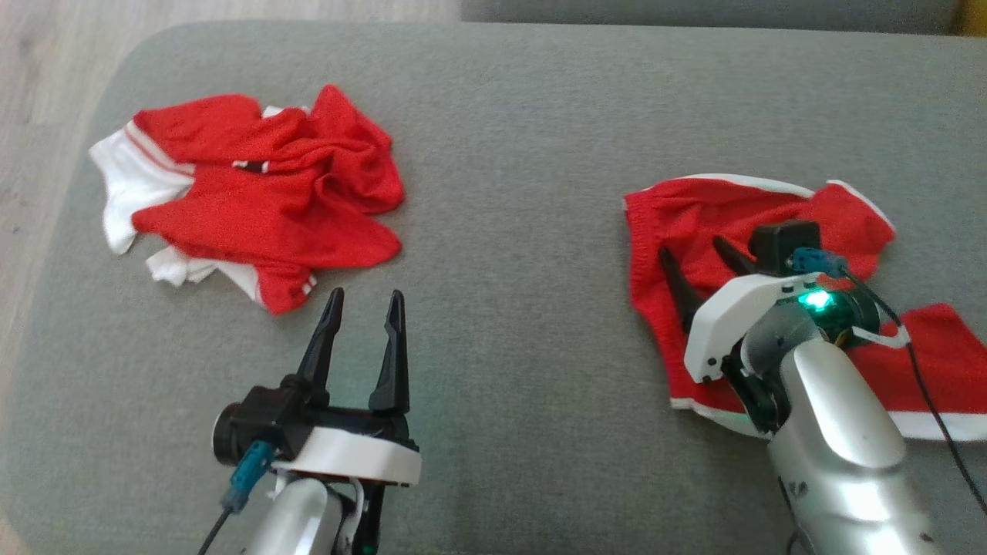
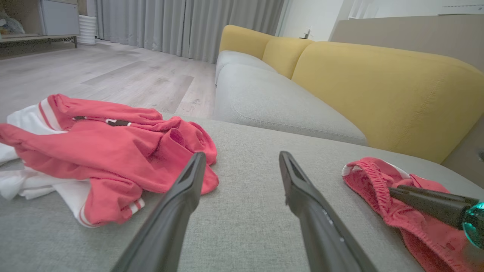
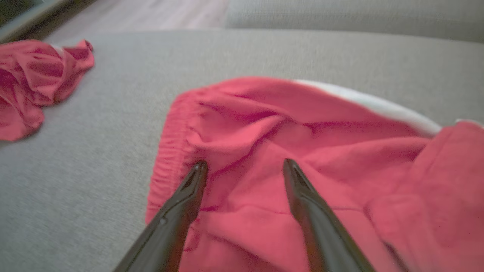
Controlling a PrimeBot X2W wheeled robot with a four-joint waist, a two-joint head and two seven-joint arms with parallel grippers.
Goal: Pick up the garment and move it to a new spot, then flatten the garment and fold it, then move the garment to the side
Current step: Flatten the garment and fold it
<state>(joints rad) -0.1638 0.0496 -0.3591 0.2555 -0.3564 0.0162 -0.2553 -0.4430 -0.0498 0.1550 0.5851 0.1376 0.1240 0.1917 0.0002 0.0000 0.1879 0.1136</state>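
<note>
Two red garments lie on the grey cushion [image 1: 509, 193]. A pair of red shorts [image 1: 771, 216] with white trim is spread loosely at the right, its elastic waistband facing left. My right gripper [image 1: 692, 247] hovers just over the shorts, open, with nothing between its fingers; its tips are near the waistband [image 3: 170, 151]. A crumpled red and white jersey [image 1: 262, 193] lies at the left. My left gripper [image 1: 366, 294] stands open and empty above bare cushion, a little in front of the jersey's near edge [image 2: 113, 158].
The cushion's rounded left edge [image 1: 69, 193] drops to a wooden floor [image 1: 46, 92]. A grey and yellow sofa [image 2: 359, 83] stands beyond the cushion. Bare cushion lies between the two garments.
</note>
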